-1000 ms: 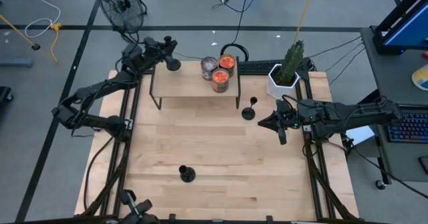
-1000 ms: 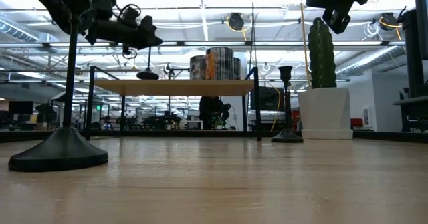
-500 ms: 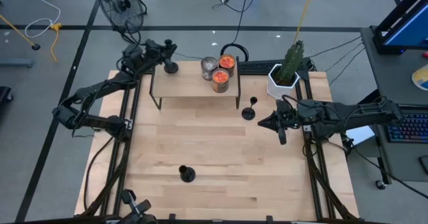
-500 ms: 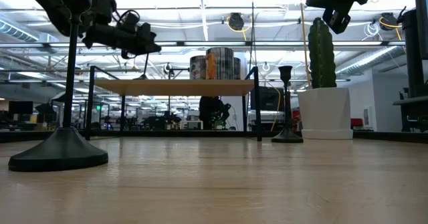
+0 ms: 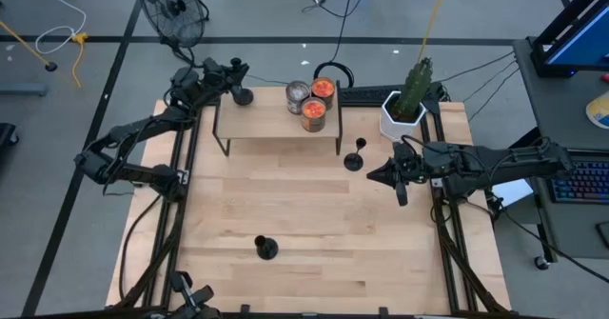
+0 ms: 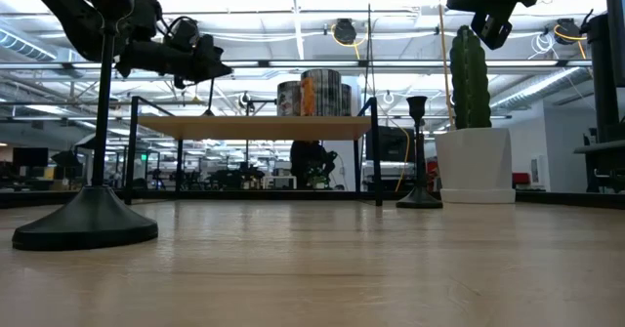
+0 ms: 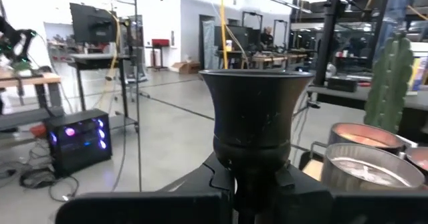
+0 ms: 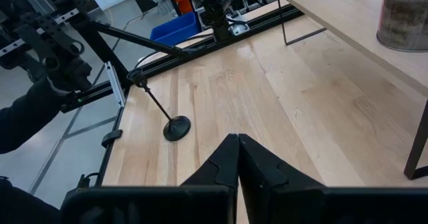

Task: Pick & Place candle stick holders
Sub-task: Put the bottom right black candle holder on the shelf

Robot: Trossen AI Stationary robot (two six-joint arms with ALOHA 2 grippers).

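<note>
Three black candle stick holders show. One stands near the shelf's right leg [image 5: 354, 157] [image 6: 418, 151]. Another stands on its round base at the table's near left [image 5: 265, 249] [image 6: 95, 122] [image 8: 167, 117]. The third [image 5: 243, 95] is in my left gripper [image 5: 231, 74] [image 6: 210, 70], which is shut on it over the far left end of the raised wooden shelf [image 5: 276, 124]. Its cup top [image 7: 256, 110] fills the left wrist view. My right gripper [image 5: 385, 176] [image 8: 237, 158] hangs shut and empty above the table's right side. My left gripper pinches the holder's thin stem just under the cup top [image 7: 254, 177] between its two fingers. The fingers lie about level and across the stem, coming from the table's left. The holder stays upright with its base [image 5: 243, 96] below the fingers; whether the base touches the shelf, I cannot tell.
Three jars [image 5: 311, 102] stand together on the shelf's right half. A white pot with a cactus [image 5: 407, 105] sits at the table's far right corner. Bare wood lies across the table's middle [image 5: 314, 224]. A fan [image 5: 171, 5] stands on the floor beyond the table.
My left gripper has sunk a little and shifted toward the table's left with the holder, which stays upright; its base has come down closer to the shelf's top.
</note>
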